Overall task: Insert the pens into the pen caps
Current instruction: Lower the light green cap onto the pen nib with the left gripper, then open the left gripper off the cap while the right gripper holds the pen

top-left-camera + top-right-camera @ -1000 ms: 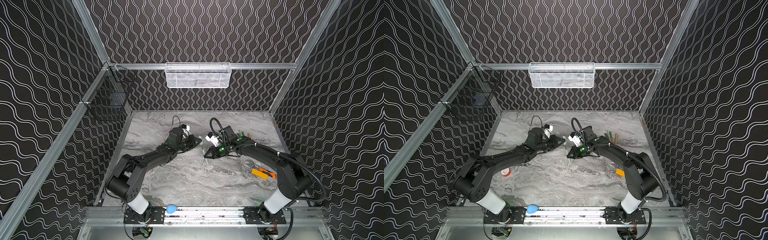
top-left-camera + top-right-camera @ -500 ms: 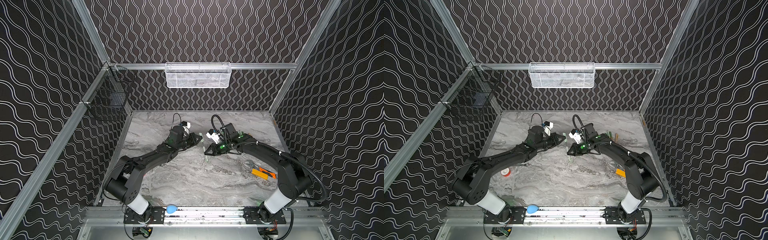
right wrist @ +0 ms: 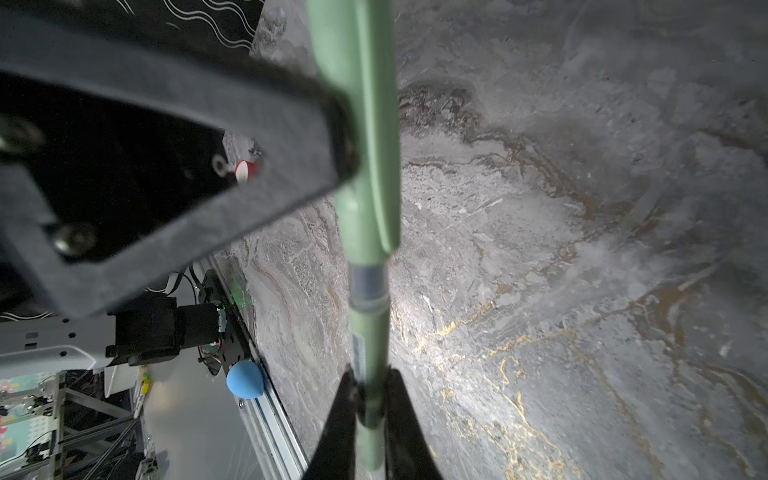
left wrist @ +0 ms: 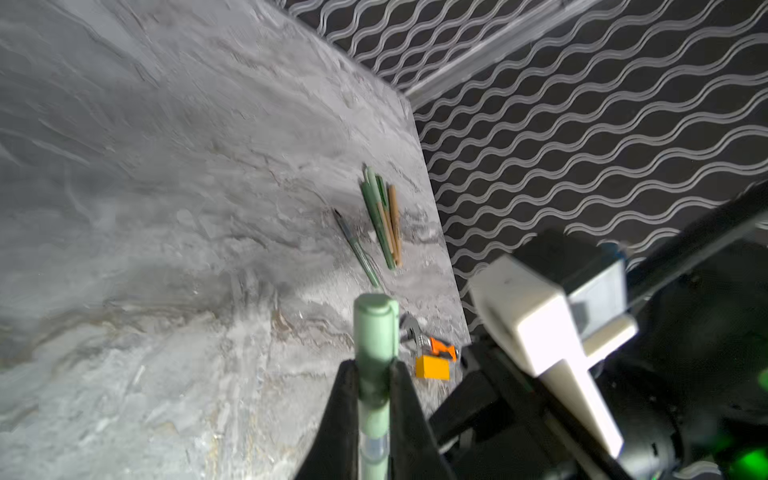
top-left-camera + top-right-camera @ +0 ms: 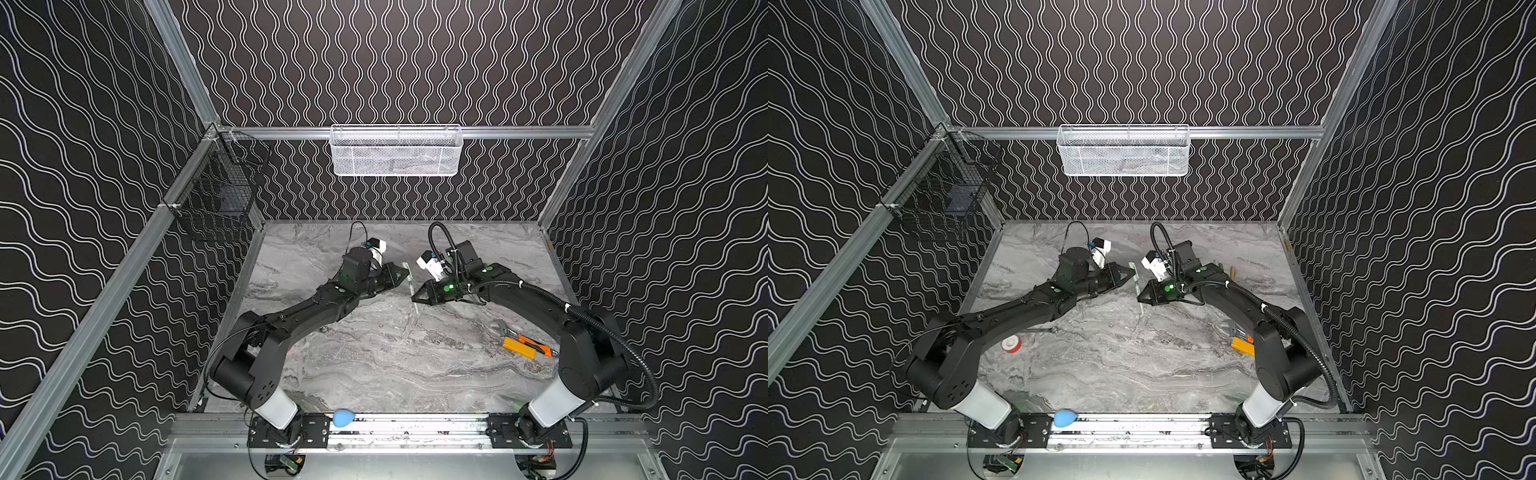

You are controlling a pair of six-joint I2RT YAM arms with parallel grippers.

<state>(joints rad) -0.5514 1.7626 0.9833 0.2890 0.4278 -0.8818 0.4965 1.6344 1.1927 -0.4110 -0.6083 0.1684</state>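
Left gripper [image 4: 372, 372]: clenched on the pale green cap [image 4: 374, 328], steadying it in line with the pen.
Right gripper [image 3: 370, 384]: clamped low on the pen [image 3: 368, 328], which leaves the tip end free for the cap.
Pen and cap: joined and held off the table [image 5: 395, 365] at the centre of both top views; the cap looks seated or nearly so.
Other pens [image 4: 384, 216]: bundled by the table's edge near the wall, out of the way.

Top views: even light, sharp, soft shadows on marble [image 5: 395, 365].
Left wrist: marble beyond my left fingers [image 4: 338, 419] smeared.
Right wrist: glare past my right fingers [image 3: 338, 428]; corners dim.
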